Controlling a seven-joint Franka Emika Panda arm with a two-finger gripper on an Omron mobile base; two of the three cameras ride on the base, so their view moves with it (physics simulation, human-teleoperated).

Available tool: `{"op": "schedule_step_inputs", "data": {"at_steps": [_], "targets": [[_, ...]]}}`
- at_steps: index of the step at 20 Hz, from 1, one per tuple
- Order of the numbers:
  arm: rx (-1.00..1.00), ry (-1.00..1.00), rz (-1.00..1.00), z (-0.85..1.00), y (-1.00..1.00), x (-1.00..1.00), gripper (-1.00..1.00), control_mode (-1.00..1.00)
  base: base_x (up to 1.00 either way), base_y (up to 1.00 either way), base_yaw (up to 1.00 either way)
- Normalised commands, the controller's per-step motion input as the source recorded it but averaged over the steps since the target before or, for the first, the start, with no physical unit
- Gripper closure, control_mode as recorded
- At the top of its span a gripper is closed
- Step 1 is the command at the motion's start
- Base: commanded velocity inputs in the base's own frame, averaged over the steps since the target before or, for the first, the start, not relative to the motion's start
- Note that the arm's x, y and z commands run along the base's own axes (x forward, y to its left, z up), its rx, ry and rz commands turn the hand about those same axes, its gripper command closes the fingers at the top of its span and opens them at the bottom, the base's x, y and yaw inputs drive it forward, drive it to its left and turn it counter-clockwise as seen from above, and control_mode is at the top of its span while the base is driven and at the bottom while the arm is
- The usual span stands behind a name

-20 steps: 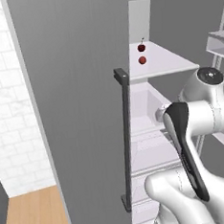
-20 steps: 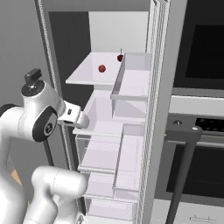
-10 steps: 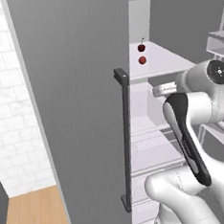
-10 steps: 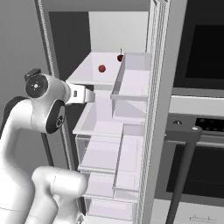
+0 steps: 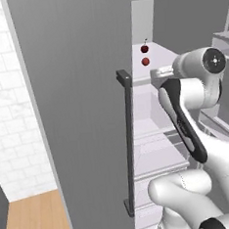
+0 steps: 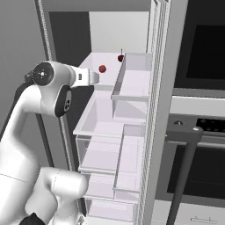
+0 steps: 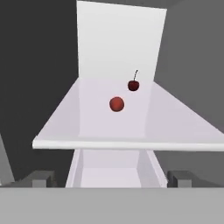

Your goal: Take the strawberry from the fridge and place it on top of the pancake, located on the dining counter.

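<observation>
The two-finger dark-tipped gripper (image 7: 112,178) has its jaws spread wide and holds nothing, levelled just in front of the white top shelf (image 7: 65,127) inside the open matte grey fridge (image 5: 81,104). The small round red strawberry (image 7: 116,104) sits mid-shelf, with a dark red stemmed cherry (image 7: 133,85) just behind it.

This is a home kitchen, rendered rather than filmed. A tall grey fridge (image 5: 81,104) stands open, showing white shelves (image 6: 105,66) and clear drawers (image 6: 103,154). Beside it sits a built-in oven (image 6: 202,145) with a dark glass door, and there is white tiled wall (image 5: 11,120) above a wooden floor (image 5: 35,224).
</observation>
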Motion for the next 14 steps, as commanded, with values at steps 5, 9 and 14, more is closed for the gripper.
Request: {"op": "schedule_step_inputs", "data": {"at_steps": [5, 9, 14], "targets": [[0.00, -0.04, 0.00, 0.34, -0.17, 0.50, -1.00, -1.00, 0.00, 0.00, 0.00], [0.04, 0.14, 0.03, 0.06, -0.30, 0.71, -1.00, -1.00, 0.00, 0.00, 0.00], [0.01, 0.11, 0.01, -0.03, -0.01, 0.30, -1.00, -1.00, 0.00, 0.00, 0.00]]}}
